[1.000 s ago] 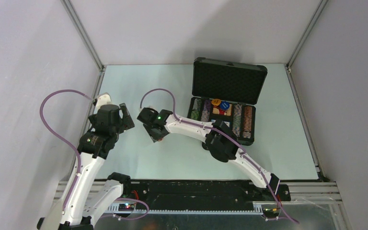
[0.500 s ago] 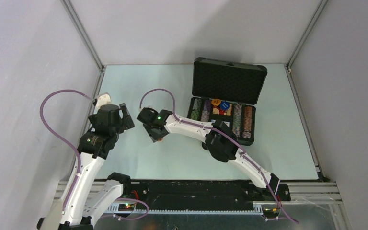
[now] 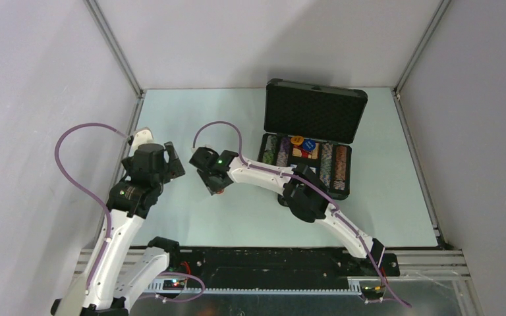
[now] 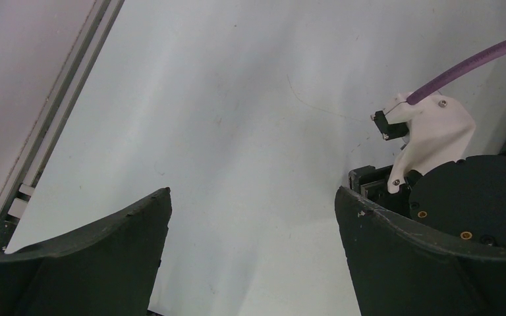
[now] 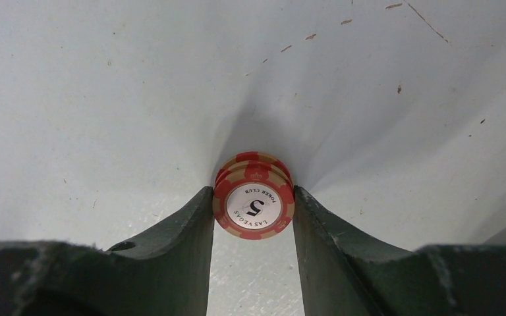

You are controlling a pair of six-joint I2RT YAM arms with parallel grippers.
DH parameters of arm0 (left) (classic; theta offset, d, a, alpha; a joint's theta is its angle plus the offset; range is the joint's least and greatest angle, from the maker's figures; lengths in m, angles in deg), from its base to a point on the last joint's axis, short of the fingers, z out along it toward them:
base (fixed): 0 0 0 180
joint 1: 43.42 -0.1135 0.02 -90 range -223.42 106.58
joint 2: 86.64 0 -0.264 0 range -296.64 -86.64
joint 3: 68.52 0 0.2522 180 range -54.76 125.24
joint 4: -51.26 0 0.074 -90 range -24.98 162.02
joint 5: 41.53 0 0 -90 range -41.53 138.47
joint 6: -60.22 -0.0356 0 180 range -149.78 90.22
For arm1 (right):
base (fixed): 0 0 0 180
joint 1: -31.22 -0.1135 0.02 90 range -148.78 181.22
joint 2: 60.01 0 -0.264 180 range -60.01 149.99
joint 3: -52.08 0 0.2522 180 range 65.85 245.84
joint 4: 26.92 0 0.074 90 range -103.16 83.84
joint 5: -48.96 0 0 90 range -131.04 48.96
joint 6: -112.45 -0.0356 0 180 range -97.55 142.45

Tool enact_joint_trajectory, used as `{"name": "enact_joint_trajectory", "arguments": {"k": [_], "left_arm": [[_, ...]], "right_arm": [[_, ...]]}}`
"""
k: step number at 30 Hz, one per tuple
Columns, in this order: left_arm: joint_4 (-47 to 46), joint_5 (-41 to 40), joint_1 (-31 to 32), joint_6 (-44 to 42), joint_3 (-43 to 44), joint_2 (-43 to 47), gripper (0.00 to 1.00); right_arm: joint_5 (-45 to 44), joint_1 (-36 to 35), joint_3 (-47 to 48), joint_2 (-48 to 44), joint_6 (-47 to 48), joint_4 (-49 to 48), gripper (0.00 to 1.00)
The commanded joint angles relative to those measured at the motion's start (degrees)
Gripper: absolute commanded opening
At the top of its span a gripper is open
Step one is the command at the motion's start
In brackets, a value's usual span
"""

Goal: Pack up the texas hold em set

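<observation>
The texas hold em set's black case (image 3: 306,191) stands open at the back right, its foam-lined lid (image 3: 315,112) upright. Inside are multicoloured chip rows (image 3: 329,164) and a red-white card box (image 3: 305,151). A small stack of red-white round chips (image 5: 253,204) marked 5 sits between the fingers of my right gripper (image 5: 253,196), which is shut on it, both pads touching its edge. In the top view that gripper (image 3: 214,185) points down at the table, left of the case. My left gripper (image 4: 252,204) is open, holds nothing and hovers over bare table, also seen from above (image 3: 171,160).
The right arm's white link (image 3: 257,172) stretches across the table middle from its base. The enclosure's metal frame rail (image 4: 53,125) runs along the table's left edge, close to the left gripper. Grey walls close in the sides and back.
Almost nothing differs: the right arm's elbow has shifted very slightly and the right gripper stays over the same spot. The left arm has not moved.
</observation>
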Motion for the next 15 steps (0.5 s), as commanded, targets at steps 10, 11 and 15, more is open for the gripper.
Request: {"name": "enact_joint_trajectory", "arguments": {"k": [10,11,15], "left_arm": [[-1.2,-0.3,-0.5,-0.7,-0.2,0.2,0.98],[-1.2,-0.4,-0.5,-0.7,-0.1,0.3,0.98],[-1.2,-0.9,-0.6,-0.6,-0.2,0.7,0.98]], "right_arm": [[-0.3,0.4,-1.0,-4.7,-0.2,-0.1,0.0],[-0.5,0.5,-1.4,-5.1,-0.2,-0.3,0.0],[-0.9,0.7,-2.4,-6.5,-0.4,-0.5,0.0]]}}
